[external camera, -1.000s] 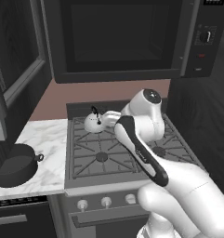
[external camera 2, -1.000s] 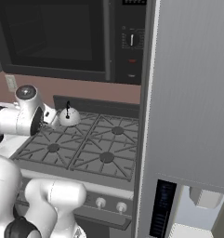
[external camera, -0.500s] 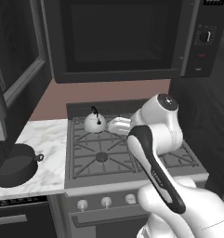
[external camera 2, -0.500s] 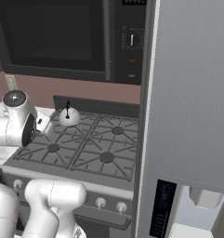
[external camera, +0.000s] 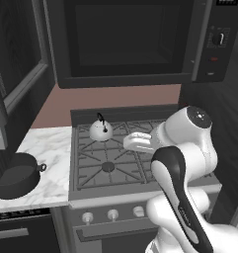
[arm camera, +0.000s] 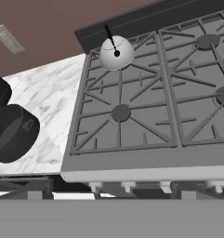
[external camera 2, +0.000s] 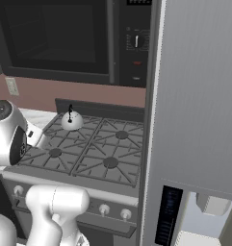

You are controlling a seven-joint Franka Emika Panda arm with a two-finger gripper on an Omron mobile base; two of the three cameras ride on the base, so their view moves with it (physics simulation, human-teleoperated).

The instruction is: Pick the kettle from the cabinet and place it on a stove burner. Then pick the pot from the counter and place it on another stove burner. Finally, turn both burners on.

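The small silver kettle (external camera: 101, 131) (external camera 2: 71, 120) (arm camera: 116, 52) stands upright on the stove's back-left burner. The dark squat pot (external camera: 16, 174) (arm camera: 13, 132) sits on the white marble counter (external camera: 46, 148) (arm camera: 53, 102) left of the stove. My gripper (external camera: 134, 143) hovers open above the cooktop, right of the kettle and apart from it, with nothing in it. The front-left burner (external camera: 108, 166) (arm camera: 121, 112) lies bare under its grate. Silver knobs (external camera: 112, 214) (arm camera: 127, 186) line the stove's front. The dark cabinet (external camera: 17, 64) hangs at the upper left.
A black microwave (external camera: 125, 39) (external camera 2: 64, 38) hangs over the stove. A tall grey fridge side (external camera 2: 194, 96) walls off the right. My own white arm (external camera: 182, 163) rises over the stove's right front. Both right burners (arm camera: 208, 42) are bare.
The arm's elbow has swung right and nearer the left base camera, and the hand has drawn a little back from the kettle. Kettle and pot have not moved.
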